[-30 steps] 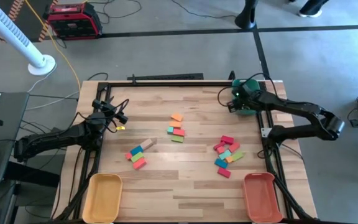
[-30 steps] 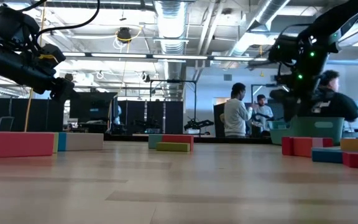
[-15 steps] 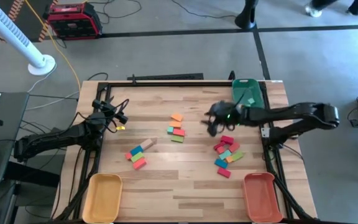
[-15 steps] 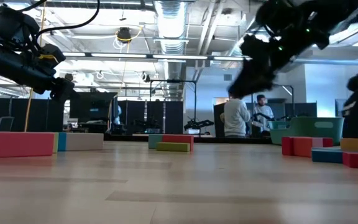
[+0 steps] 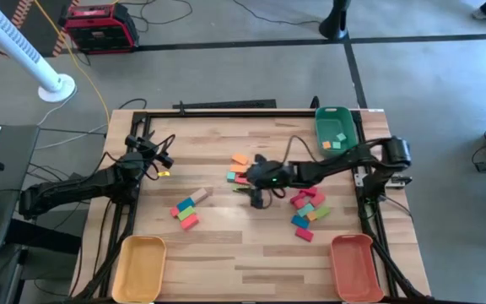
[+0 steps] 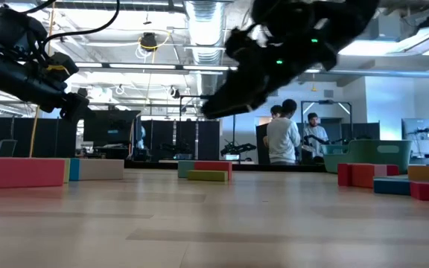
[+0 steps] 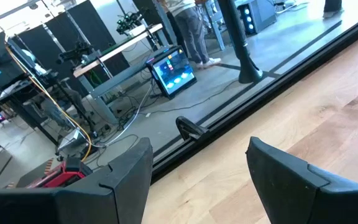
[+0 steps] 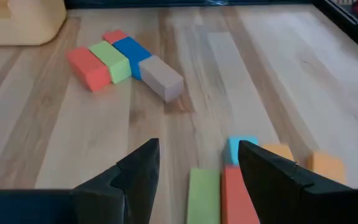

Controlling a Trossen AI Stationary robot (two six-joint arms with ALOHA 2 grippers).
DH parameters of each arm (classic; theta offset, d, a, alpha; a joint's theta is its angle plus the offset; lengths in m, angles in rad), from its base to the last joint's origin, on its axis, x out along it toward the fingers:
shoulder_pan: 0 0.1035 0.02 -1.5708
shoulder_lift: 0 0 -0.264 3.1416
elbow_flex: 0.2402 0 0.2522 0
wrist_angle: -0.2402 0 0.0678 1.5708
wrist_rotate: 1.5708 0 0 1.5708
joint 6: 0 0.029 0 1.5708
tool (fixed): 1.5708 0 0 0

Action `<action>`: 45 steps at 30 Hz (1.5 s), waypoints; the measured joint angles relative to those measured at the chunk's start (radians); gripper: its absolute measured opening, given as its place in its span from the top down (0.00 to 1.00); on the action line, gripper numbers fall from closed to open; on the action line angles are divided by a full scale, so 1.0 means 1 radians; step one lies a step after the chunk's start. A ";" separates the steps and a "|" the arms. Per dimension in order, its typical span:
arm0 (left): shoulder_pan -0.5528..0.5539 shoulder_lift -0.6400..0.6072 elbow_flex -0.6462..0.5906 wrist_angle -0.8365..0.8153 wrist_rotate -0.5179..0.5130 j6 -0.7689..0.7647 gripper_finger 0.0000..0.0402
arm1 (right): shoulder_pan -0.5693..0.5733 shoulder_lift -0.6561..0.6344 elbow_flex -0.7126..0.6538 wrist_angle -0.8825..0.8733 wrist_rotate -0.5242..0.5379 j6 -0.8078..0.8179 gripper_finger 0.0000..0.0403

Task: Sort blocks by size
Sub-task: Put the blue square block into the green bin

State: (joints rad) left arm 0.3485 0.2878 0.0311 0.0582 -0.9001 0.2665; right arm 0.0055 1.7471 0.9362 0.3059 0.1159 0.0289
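The blocks lie flat on the table in three groups: a middle group [image 5: 240,171], a left group [image 5: 188,208] and a right group [image 5: 308,209]. My right gripper [image 5: 256,190] is open and empty, just above the middle group. In the right wrist view [image 8: 194,168] a green bar [image 8: 204,194] and a red bar [image 8: 235,194] lie between its fingers, with a teal block [image 8: 241,147] beyond. The left group [image 8: 120,61] lies farther off. My left gripper [image 5: 160,160] waits open and empty above the table's left side [image 7: 197,168].
A green tray [image 5: 333,127] with three small blocks stands at the far right corner. A yellow tray [image 5: 140,266] stands near left and an orange tray [image 5: 351,266] near right. Bare wood lies between the groups. People stand in the room beyond the table [image 6: 281,141].
My right gripper has swung from over the green tray at the far right corner toward the table's left and near side, to just above the middle group of blocks. The blocks on the table have kept still.
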 joint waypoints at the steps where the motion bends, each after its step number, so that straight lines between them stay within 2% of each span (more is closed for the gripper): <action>1: 0.000 0.000 0.000 0.000 0.000 0.000 0.38 | -0.003 0.023 0.032 -0.029 -0.001 -0.010 0.39; 9: 0.000 0.000 0.000 0.000 0.000 0.000 0.38 | -0.054 0.176 0.237 -0.222 0.000 -0.038 0.39; 16: 0.000 0.000 0.000 0.000 0.000 0.000 0.38 | -0.103 0.270 0.317 -0.288 0.000 -0.040 0.39; 23: 0.000 0.000 0.000 0.000 0.000 0.000 0.38 | -0.117 0.272 0.321 -0.306 -0.005 -0.053 0.39; 27: 0.000 0.000 0.000 0.000 0.000 0.000 0.38 | -0.116 0.277 0.321 -0.308 -0.065 -0.052 0.41; 38: 0.000 -0.001 0.000 0.001 0.000 0.000 0.38 | -0.104 0.337 0.328 -0.301 -0.064 -0.026 0.45; 45: 0.000 0.000 0.000 0.001 0.000 0.000 0.38 | -0.103 0.337 0.327 -0.301 -0.065 -0.029 0.55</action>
State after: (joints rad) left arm 0.3485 0.2878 0.0310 0.0590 -0.8997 0.2662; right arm -0.0976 2.0842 1.2629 0.0048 0.0513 0.0002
